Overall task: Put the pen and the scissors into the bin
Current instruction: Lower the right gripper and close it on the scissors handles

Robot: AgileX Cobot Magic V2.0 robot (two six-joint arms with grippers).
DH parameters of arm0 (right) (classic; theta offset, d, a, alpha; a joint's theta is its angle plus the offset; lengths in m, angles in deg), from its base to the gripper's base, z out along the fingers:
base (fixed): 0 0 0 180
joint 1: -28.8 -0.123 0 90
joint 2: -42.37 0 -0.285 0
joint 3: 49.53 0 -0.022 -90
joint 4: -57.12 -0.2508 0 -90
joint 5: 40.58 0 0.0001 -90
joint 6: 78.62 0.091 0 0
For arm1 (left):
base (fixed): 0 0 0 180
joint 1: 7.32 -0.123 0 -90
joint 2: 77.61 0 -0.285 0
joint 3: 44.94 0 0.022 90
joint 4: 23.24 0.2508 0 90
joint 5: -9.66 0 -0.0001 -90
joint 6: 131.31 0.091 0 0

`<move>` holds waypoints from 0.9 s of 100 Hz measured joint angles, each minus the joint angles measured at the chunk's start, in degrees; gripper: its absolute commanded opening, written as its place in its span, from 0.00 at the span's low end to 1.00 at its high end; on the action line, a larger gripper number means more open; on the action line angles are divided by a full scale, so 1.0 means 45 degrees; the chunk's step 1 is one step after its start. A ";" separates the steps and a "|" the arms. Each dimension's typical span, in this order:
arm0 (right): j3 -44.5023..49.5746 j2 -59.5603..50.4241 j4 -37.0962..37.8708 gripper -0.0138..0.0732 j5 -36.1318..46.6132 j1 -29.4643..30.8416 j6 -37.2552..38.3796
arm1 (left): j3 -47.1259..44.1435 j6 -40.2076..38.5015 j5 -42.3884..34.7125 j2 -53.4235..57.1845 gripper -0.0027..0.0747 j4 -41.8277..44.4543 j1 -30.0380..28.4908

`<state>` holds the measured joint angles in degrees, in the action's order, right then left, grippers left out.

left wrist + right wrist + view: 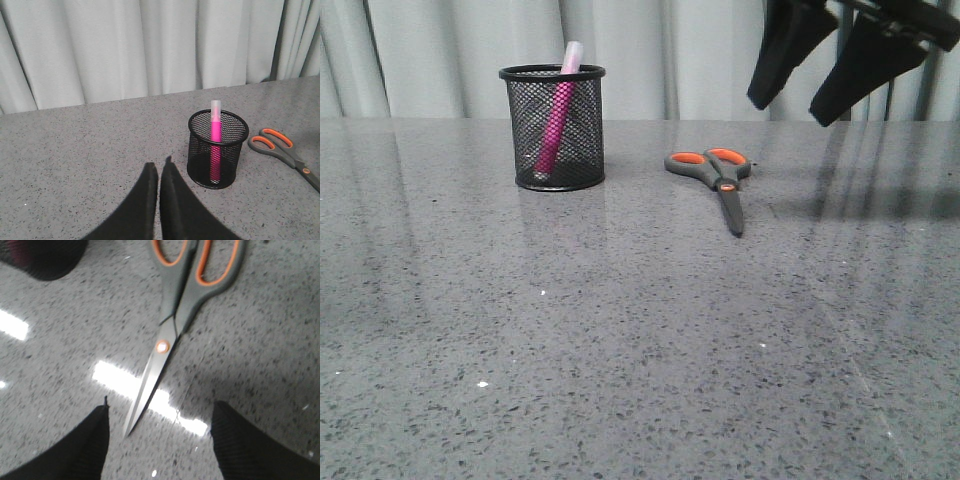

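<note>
The black mesh bin [553,128] stands upright on the grey table, with the pink pen [558,120] leaning inside it, cap end above the rim. The scissors [717,178], grey with orange loops, lie flat and closed to the right of the bin, blades towards the front. My right gripper [788,115] hangs open and empty high above the table, to the right of the scissors; in its wrist view its fingers flank the blade tip of the scissors [170,340]. My left gripper [159,165] is shut and empty, high above the table, with the bin [218,148], pen [215,145] and scissors [285,152] to the right in its wrist view.
Pale curtains [650,55] hang behind the table's far edge. The speckled grey tabletop [620,350] runs towards the front. A dark edge of the bin [45,260] shows in the right wrist view.
</note>
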<state>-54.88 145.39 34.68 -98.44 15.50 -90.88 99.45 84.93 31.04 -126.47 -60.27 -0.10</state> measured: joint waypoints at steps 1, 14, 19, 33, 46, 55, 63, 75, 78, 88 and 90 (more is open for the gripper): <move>-0.0163 0.0067 0.0038 0.62 -0.0033 -0.0032 0.0086 | 0.0000 0.0000 -0.0020 0.0000 0.01 0.0000 0.0000; -0.1644 0.1272 0.1146 0.62 -0.0756 -0.0618 0.1049 | 0.0000 0.0000 -0.0020 0.0000 0.01 0.0006 0.0000; -0.2211 0.1684 0.1736 0.62 -0.1032 -0.0907 0.1451 | 0.0000 0.0000 -0.0020 0.0000 0.01 0.0006 0.0000; -0.3639 0.2819 0.3505 0.62 -0.1763 -0.1676 0.2588 | 0.0000 0.0000 -0.0028 0.0000 0.01 0.0006 0.0000; -0.4549 0.3689 0.4034 0.62 -0.2199 -0.1961 0.3061 | 0.0000 0.0000 -0.0049 0.0000 0.01 0.0006 0.0000; -0.4888 0.4100 0.4095 0.62 -0.2224 -0.1969 0.3376 | 0.0000 0.0000 -0.0058 0.0000 0.01 0.0006 0.0000; -0.5068 0.4324 0.4161 0.62 -0.2244 -0.1969 0.3461 | 0.0000 0.0000 -0.0077 0.0000 0.01 0.0006 0.0000; -0.5203 0.4559 0.4161 0.62 -0.2244 -0.1969 0.3517 | 0.0000 0.0000 -0.0077 0.0000 0.01 0.0006 0.0000; -0.5203 0.4627 0.4161 0.62 -0.2221 -0.1969 0.3543 | 0.0000 0.0000 -0.0077 0.0000 0.01 0.0006 0.0000; -0.5203 0.4779 0.4161 0.62 -0.2196 -0.1990 0.3646 | 0.0000 0.0000 -0.0077 0.0000 0.01 0.0006 0.0000; -0.5203 0.4811 0.4161 0.62 -0.2164 -0.1990 0.3670 | 0.0000 0.0000 -0.0077 0.0000 0.01 0.0006 0.0000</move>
<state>-78.30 167.04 53.41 -108.18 6.54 -74.37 99.45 84.93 30.70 -126.47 -60.24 -0.10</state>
